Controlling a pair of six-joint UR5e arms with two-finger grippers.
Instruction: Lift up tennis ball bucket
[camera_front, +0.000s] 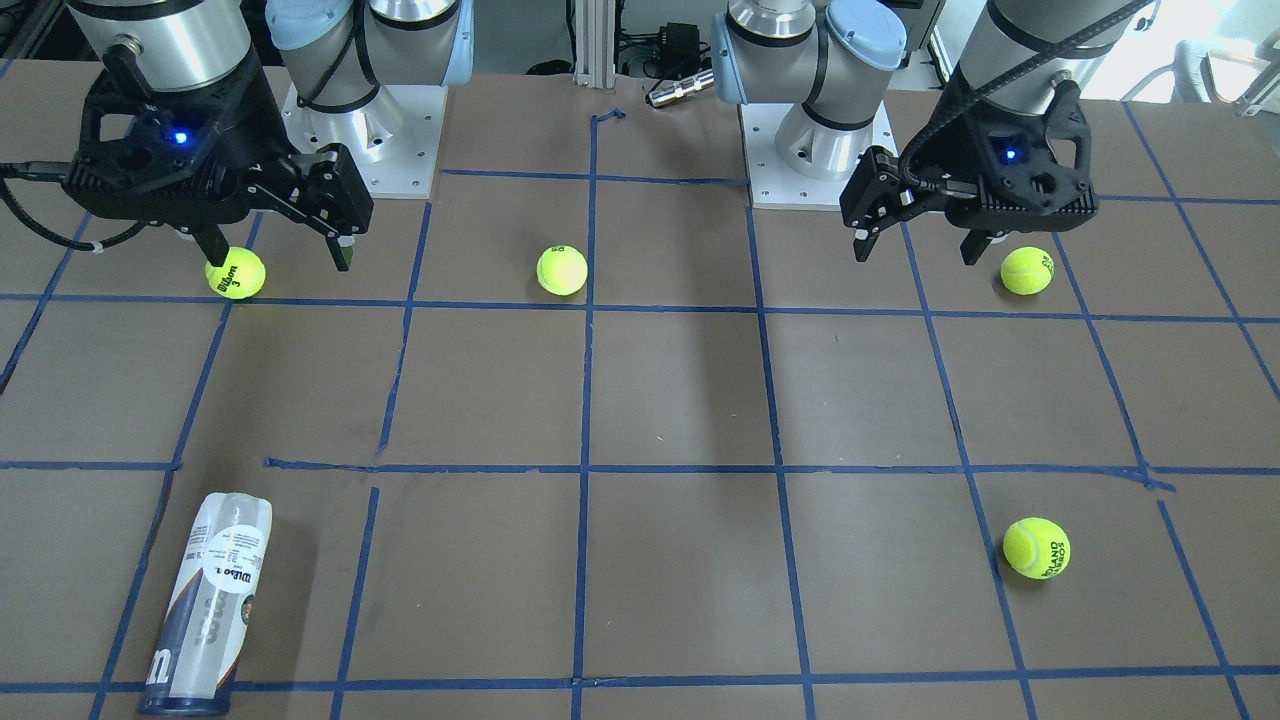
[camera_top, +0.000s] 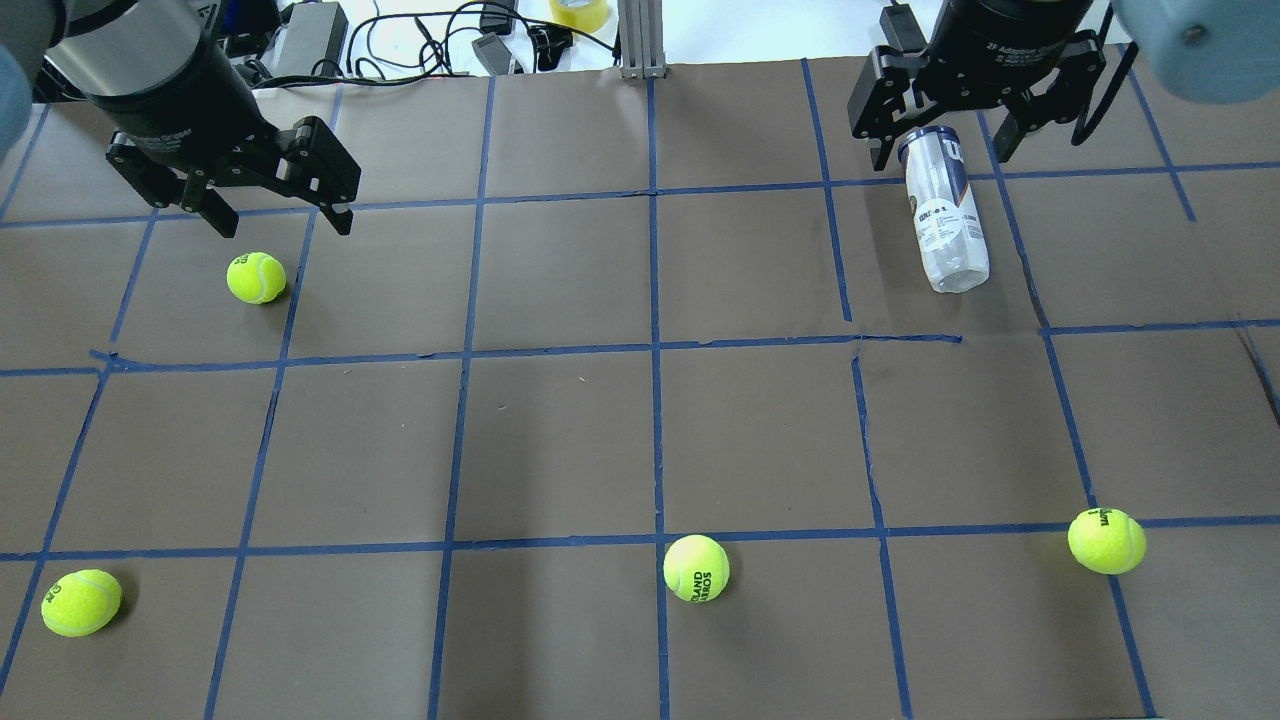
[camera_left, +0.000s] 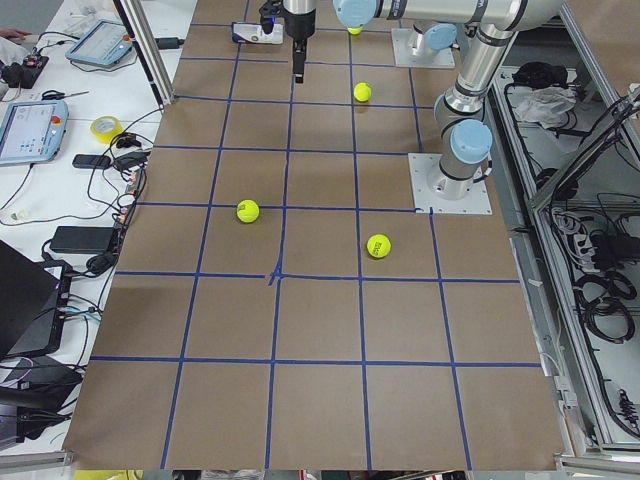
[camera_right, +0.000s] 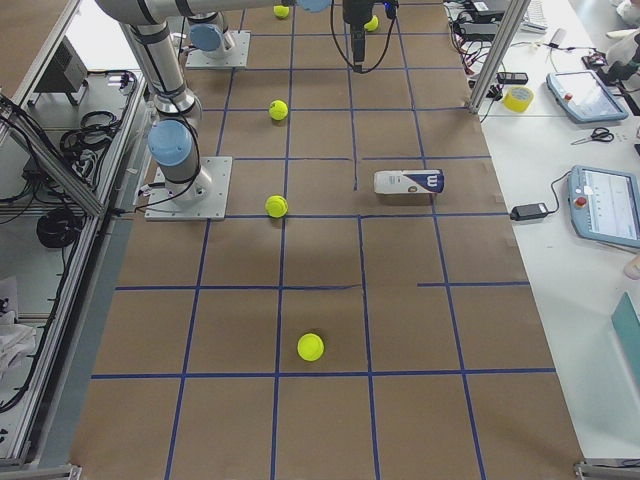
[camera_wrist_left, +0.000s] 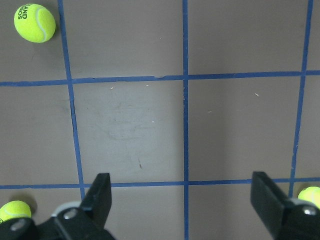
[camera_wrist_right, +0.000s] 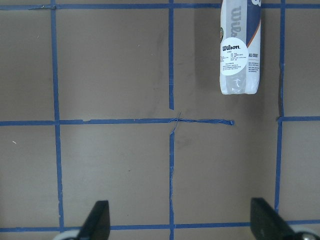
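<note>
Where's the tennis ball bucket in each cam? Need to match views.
Front-facing: tennis ball bucket bottom left.
Overhead: bucket top right.
Exterior left: bucket at top edge.
Exterior right: bucket right of centre.
Left wrist: not in it.
Right wrist: bucket top right.
Landmark: Wilson-printed ball.

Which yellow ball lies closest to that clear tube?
The Wilson-printed ball before the right arm's base, level with the tennis ball bucket; the others lie farther along the table.

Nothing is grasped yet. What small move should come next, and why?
Probably carry the right claw forward and slightly to its right, toward the tennis ball bucket. The claw is open and empty, and the bucket lies on its side well ahead of it.
</note>
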